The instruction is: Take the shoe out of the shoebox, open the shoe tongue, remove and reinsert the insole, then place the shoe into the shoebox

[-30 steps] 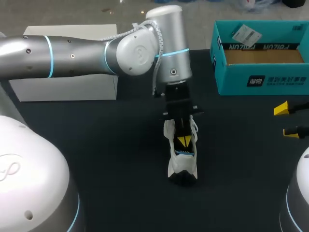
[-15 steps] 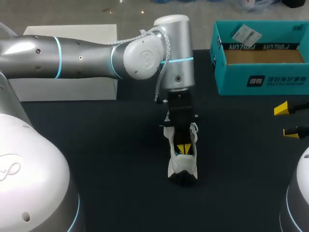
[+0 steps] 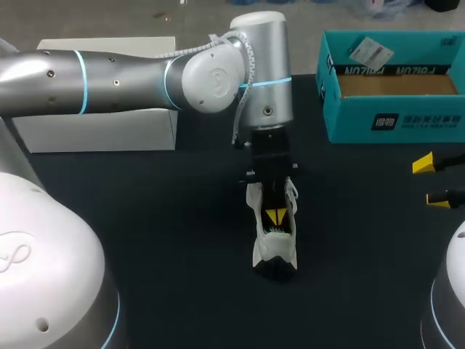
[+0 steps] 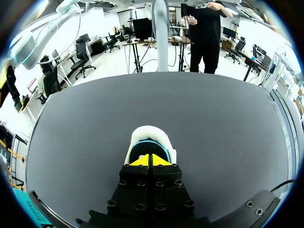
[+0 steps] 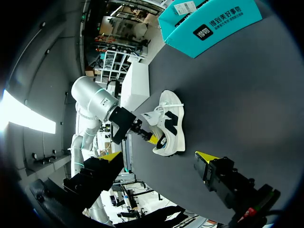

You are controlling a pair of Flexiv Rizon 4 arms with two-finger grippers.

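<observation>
White mesh sneaker [image 3: 275,251] sits directly under left gripper [image 3: 276,215]. Yellow tips are pressed together inside shoe mouth; grip on insole hidden. Best: pinch insole edge firmly, lift slowly. Right gripper [image 3: 430,180] wide, empty, well aside. Teal cardboard shoebox [image 3: 392,120] beyond.

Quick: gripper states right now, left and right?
Left gripper: shut, tips inside the shoe; any grasp cannot be told.
Right gripper: open, empty.

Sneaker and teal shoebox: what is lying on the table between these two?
Nothing: only bare black table separates the sneaker from the shoebox, as the head view shows.
</observation>
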